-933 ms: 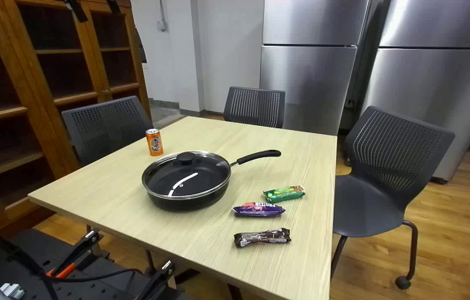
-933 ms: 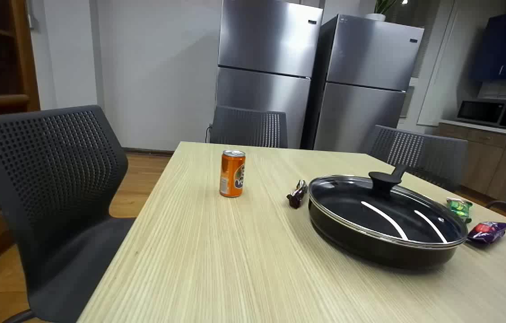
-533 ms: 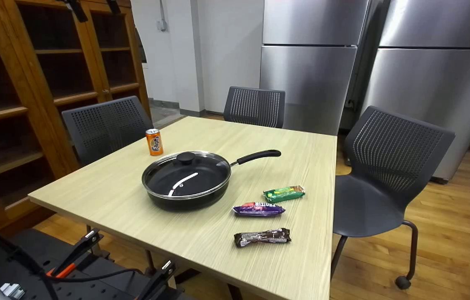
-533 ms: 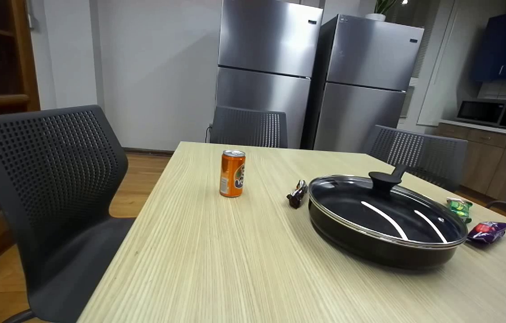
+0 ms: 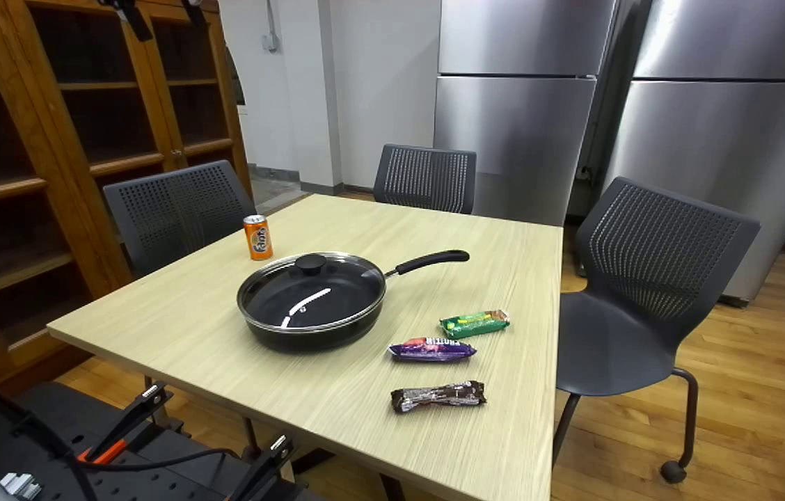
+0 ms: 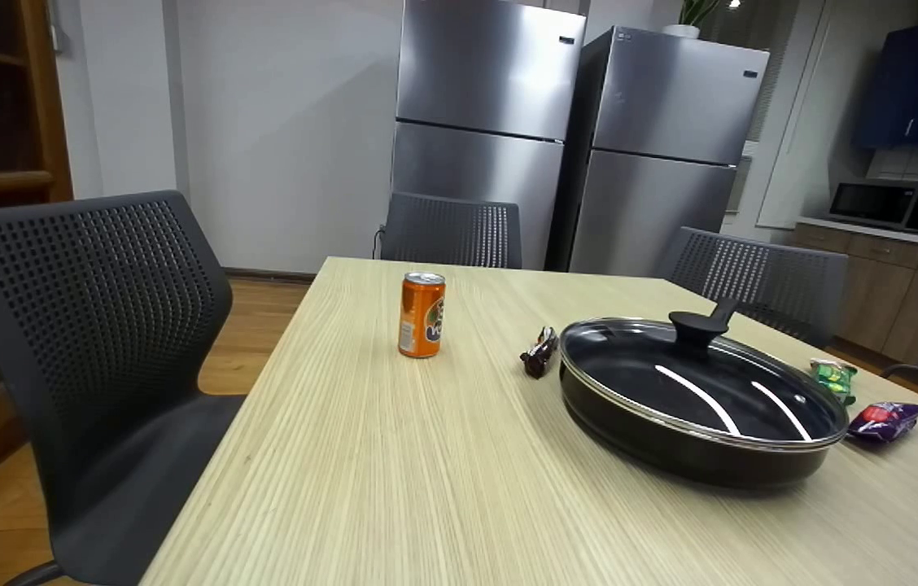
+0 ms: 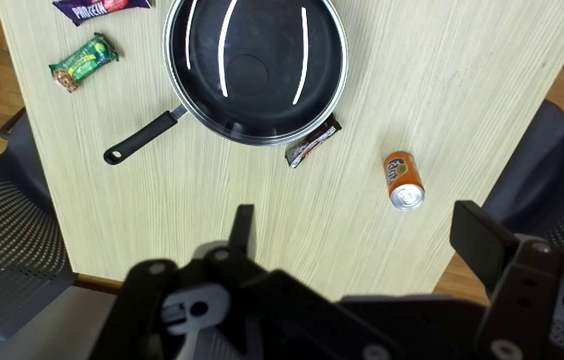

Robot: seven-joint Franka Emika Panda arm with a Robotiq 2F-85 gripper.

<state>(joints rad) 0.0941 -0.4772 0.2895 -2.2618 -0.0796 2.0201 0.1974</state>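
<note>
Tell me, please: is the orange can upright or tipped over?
Upright: in both exterior views the orange can stands on its base on the table, its silver top facing up.

Fingers [image 5: 136, 23] in an exterior view, pan [image 7: 277, 70] in wrist view — partly above frame.

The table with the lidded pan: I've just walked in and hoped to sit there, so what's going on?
A robot gripper hangs open above the table, holding nothing and touching nothing on it. A frying pan sits there with its glass lid on. A Fanta can stands upright to one side, with a dark wrapped bar between it and the pan. A purple bar, a green bar and a brown bar lie across the pan from the can.
</note>
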